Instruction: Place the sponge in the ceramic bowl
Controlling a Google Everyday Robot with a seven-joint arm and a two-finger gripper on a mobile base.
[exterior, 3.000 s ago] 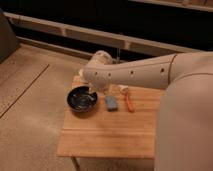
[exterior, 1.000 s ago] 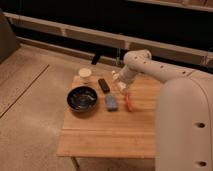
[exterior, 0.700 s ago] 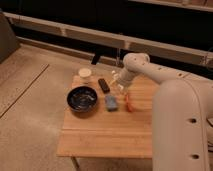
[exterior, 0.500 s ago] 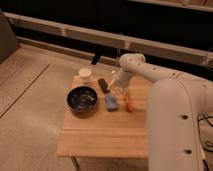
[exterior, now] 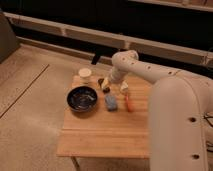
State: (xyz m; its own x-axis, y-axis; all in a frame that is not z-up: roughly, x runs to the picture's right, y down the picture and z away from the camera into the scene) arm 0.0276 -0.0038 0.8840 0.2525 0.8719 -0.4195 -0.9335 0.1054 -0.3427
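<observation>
The blue sponge (exterior: 111, 102) lies flat on the wooden table (exterior: 105, 132), just right of the ceramic bowl (exterior: 82, 98). The bowl is dark, glossy and holds nothing that I can see. My gripper (exterior: 115, 89) hangs directly above and slightly behind the sponge, pointing down. It is open, with one pale fingertip on each side and nothing between them. The white arm (exterior: 145, 70) arches in from the right.
A cream-white cup (exterior: 85, 75) stands at the table's back left. A small black object (exterior: 102, 81) lies behind the gripper. A thin orange tool (exterior: 129, 103) lies right of the sponge. A dark wall with rails runs behind the table.
The gripper has swung right and come down from near the bowl's right edge to just over the sponge. The sponge and bowl have not moved.
</observation>
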